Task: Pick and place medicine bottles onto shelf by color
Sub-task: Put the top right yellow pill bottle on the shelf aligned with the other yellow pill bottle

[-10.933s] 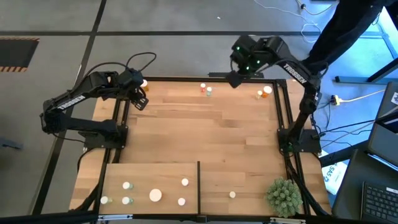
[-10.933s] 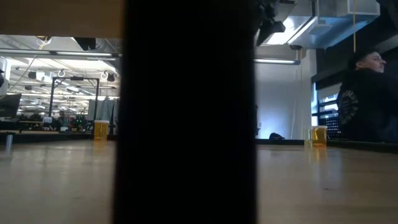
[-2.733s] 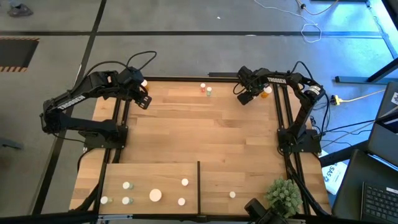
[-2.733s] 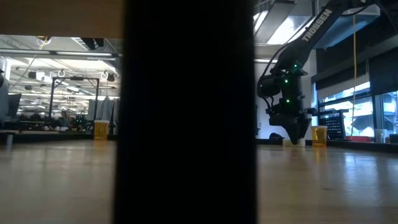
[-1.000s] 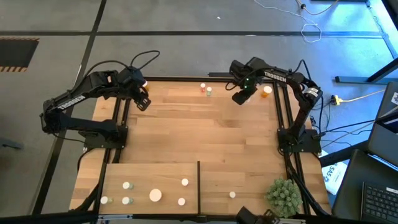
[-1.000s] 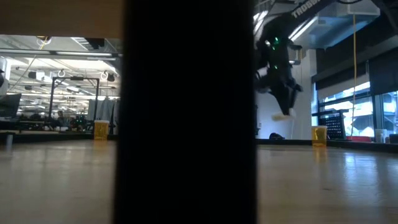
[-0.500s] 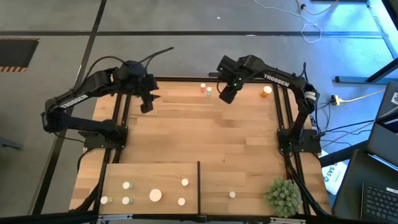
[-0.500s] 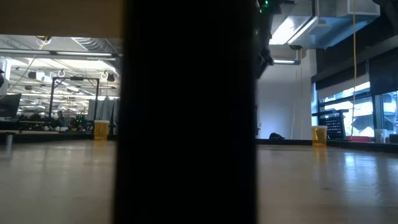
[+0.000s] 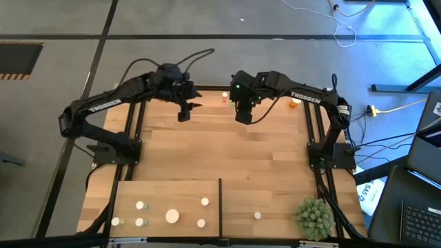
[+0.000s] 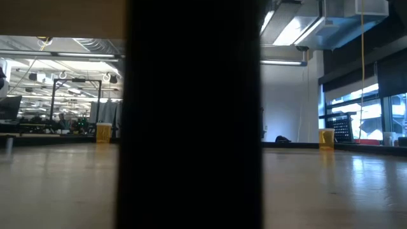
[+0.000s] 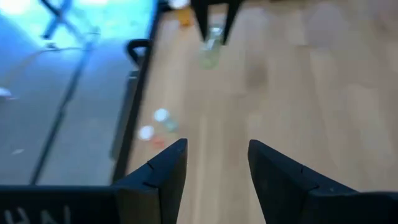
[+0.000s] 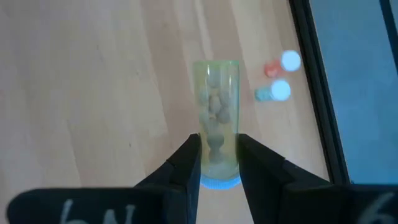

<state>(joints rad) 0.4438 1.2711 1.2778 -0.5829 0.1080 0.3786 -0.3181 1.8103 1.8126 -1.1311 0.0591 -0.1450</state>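
My right gripper (image 9: 243, 116) hangs over the far middle of the table, shut on a greenish medicine bottle (image 12: 216, 112); the left wrist view also shows that bottle (image 11: 209, 55). My left gripper (image 9: 185, 111) hovers just left of it, open (image 11: 217, 155), with nothing between its fingers. Two small bottles (image 12: 278, 78) stand at the far edge (image 9: 225, 96). An orange bottle (image 9: 295, 102) stands at the far right. The shelf (image 9: 165, 189) lies at the near edge with a dark divider (image 9: 220, 207); several white-capped bottles (image 9: 172, 215) stand on it. My right gripper pinches the greenish bottle between its two fingers near the cap end (image 12: 217, 155). The fingers point steeply down from above and run along the bottle. The bottle's body sticks out past the fingertips, hanging clear of the tabletop.
A spiky green plant ball (image 9: 313, 215) sits at the near right corner. Dark frame rails (image 9: 318, 138) run along the table's sides. In the low view the dark divider (image 10: 191, 114) blocks the middle, with an orange bottle (image 10: 103, 132) and another (image 10: 326, 138) at the far edge.
My right gripper has carried the greenish bottle up and toward the table's left along the far edge, rolling as it went. My left gripper has swung from the far left corner toward the table's middle and rolled, its fingers staying open.
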